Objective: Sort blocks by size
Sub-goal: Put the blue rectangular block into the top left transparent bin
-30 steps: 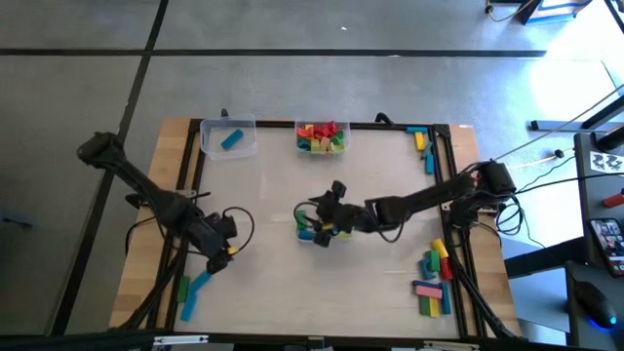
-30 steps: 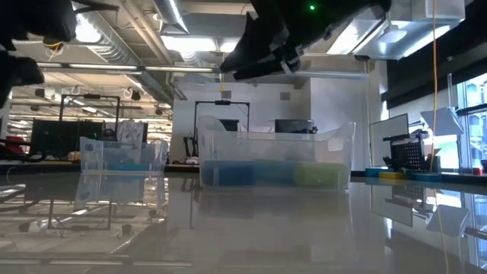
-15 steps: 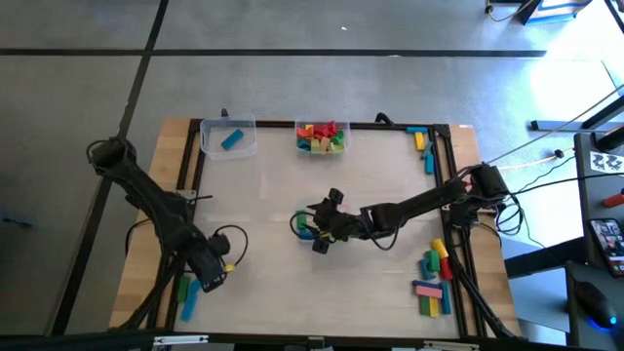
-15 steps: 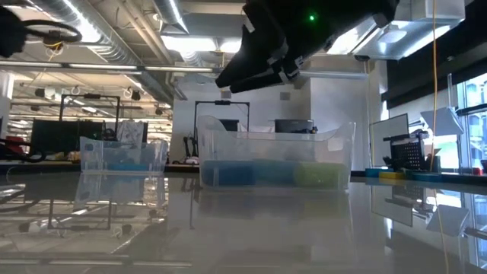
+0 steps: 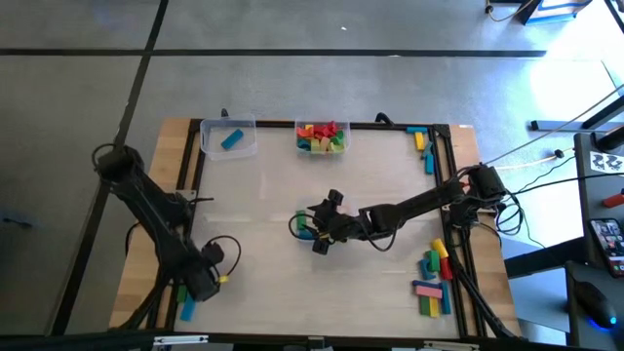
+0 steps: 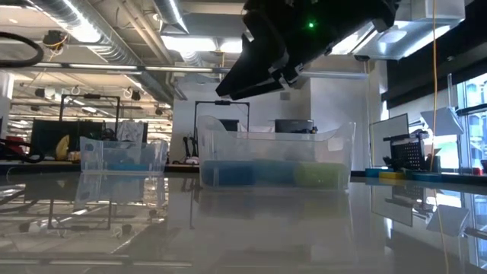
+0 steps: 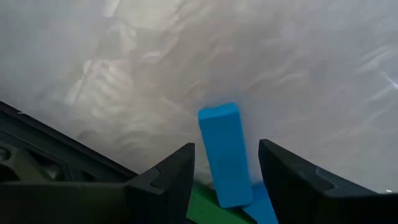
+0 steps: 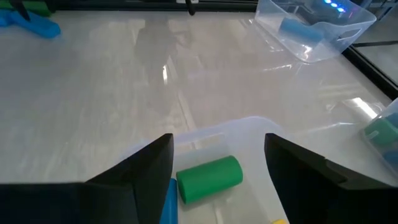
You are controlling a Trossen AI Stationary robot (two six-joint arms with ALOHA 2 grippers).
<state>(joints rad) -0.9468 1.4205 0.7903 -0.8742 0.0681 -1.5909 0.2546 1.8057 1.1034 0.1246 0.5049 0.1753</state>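
Note:
Two blue blocks (image 5: 187, 308) and a green block (image 5: 181, 291) lie flat near the table's near-left corner. My left gripper (image 5: 202, 283) points down over them, open. In the left wrist view its fingers (image 7: 225, 144) stand on either side of one blue block (image 7: 222, 152), above it; beside that block lie the green block (image 7: 205, 208) and the other blue one (image 7: 262, 208). My right gripper (image 5: 316, 234) hangs open over a clear tub (image 8: 249, 124) at the table's centre. In the tub lies a green cylinder block (image 8: 209, 178).
Two more clear tubs stand at the far edge: one (image 5: 228, 138) with a blue block, one (image 5: 321, 136) with several red, green and yellow blocks. More blocks lie along the right edge, near (image 5: 434, 278) and far (image 5: 422, 146). A black frame rims the table.
My left gripper has swung toward the table's near-left corner and come down over the blue and green blocks, its wrist rolling on the way. My right gripper has sunk slightly over the centre tub. No block has moved.

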